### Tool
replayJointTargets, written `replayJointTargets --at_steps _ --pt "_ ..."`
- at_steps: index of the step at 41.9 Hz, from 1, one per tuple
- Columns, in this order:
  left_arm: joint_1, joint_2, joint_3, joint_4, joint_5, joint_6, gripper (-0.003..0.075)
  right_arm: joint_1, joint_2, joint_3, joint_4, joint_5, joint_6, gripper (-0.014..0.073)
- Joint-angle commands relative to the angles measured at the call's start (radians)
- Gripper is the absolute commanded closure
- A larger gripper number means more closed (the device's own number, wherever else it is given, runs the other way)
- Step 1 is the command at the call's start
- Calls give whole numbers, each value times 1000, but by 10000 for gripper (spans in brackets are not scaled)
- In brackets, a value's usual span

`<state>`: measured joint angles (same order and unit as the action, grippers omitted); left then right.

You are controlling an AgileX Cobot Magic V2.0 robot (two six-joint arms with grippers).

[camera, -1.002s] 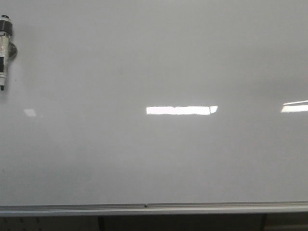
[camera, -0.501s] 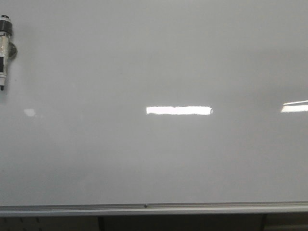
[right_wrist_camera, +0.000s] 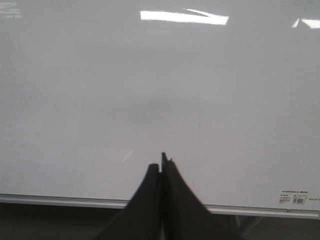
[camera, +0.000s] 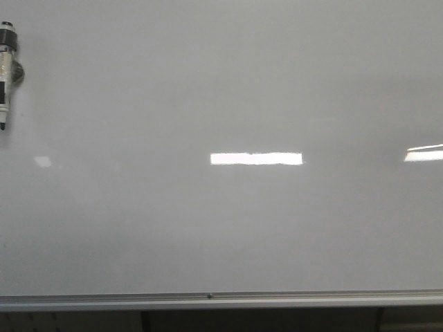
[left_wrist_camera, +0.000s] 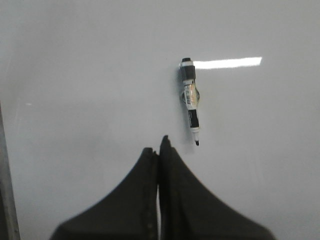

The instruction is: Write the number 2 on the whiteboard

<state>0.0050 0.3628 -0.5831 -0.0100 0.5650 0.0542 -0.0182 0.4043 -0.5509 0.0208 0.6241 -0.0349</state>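
No 2 is on the whiteboard (camera: 221,228) yet; the marker (camera: 6,72) hangs at its upper left edge. Both the left gripper (left_wrist_camera: 159,150) and right gripper (right_wrist_camera: 161,167) are closed and empty. Fetching the marker looks like the step in hand: the left gripper must open and close around it.

Office or classroom setting: wall-filling whiteboard (camera: 221,228), clipped marker (camera: 6,76), ceiling-light glares (camera: 256,158).
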Motion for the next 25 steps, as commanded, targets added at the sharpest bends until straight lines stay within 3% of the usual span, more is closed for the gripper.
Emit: replayJointTargets --at_steps 1,7,11,17,25 --pt "2 34 -52 -8 -18 -7 692 -4 14 -24 -6 -54 -31 512" --pt "2 82 -100 -8 38 -2 523 -4 14 -24 -6 -51 -32 167" --pt "2 112 -112 -8 45 -2 372 -4 14 -24 -6 -50 -32 7" --pt "-18 156 -115 -19 13 -2 228 -4 14 -24 -6 -57 -32 -39" --pt "-61 266 -138 -19 7 -2 225 -4 14 -24 -5 -55 -32 -39"
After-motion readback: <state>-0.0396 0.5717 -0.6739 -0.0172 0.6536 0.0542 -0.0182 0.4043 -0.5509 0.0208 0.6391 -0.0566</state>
